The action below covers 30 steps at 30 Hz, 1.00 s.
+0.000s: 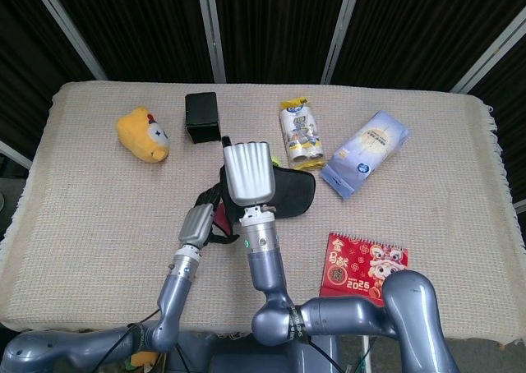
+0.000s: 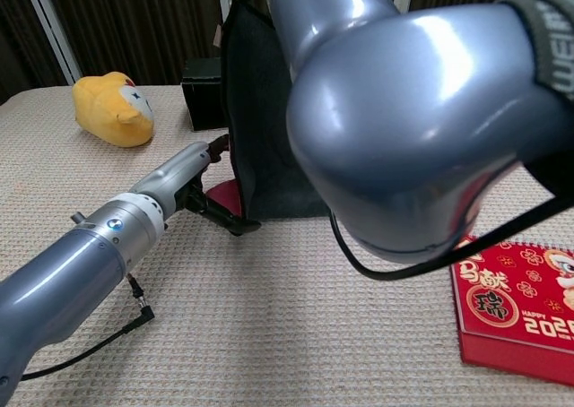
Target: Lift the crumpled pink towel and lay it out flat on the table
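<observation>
Left hand (image 1: 200,222) at the towel's lower edge; right hand (image 1: 248,172) held the towel up.
From my station I saw the left hand's fingers (image 2: 235,225) reaching under the pink corner, touching it; whether they pinched it I could not tell. Pink towel (image 2: 260,120) hung mid-table, dark side facing the chest camera, gripped at the top by the right hand. Yellow plush (image 1: 144,134) far left, black box (image 1: 201,117) behind, red calendar (image 1: 365,266) right.

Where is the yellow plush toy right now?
In the head view the yellow plush toy lies on the table's far left part, left of the black box, apart from both hands.
</observation>
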### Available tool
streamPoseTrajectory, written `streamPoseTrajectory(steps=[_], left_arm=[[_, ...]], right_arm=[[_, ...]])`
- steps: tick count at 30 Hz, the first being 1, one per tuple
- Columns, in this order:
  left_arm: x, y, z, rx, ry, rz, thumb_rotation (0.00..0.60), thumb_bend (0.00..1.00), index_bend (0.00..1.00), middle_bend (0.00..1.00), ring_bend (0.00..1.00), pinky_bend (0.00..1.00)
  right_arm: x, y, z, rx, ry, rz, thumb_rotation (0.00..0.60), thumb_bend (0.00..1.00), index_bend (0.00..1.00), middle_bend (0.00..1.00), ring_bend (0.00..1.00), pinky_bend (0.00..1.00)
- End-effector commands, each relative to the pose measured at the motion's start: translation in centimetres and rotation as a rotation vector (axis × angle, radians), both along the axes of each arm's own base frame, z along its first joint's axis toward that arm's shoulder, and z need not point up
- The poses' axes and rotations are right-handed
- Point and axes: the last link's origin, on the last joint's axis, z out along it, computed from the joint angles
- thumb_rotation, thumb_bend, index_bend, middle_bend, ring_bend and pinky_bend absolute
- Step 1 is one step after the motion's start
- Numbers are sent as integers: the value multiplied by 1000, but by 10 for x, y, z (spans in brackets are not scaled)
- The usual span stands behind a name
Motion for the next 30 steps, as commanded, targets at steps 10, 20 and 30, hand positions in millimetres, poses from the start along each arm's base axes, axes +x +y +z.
streamPoseTrajectory(steps=[10,20,30], left_arm=[[-1,6,-9,7,20,2,600,232,0,0,0,0],[-2,12,-5,43,-2,8,600,389,137,0,0,0],[-13,27,18,121,17,8,600,390,107,0,0,0]], right_arm=[[-4,-1,0,2,1,-7,600,720,684,1000,1000,1000],[-5,-2,-1,7,4,-8,600,720,692,1000,1000,1000],[-5,-2,3,-4,0,-9,600,721,693,1000,1000,1000]])
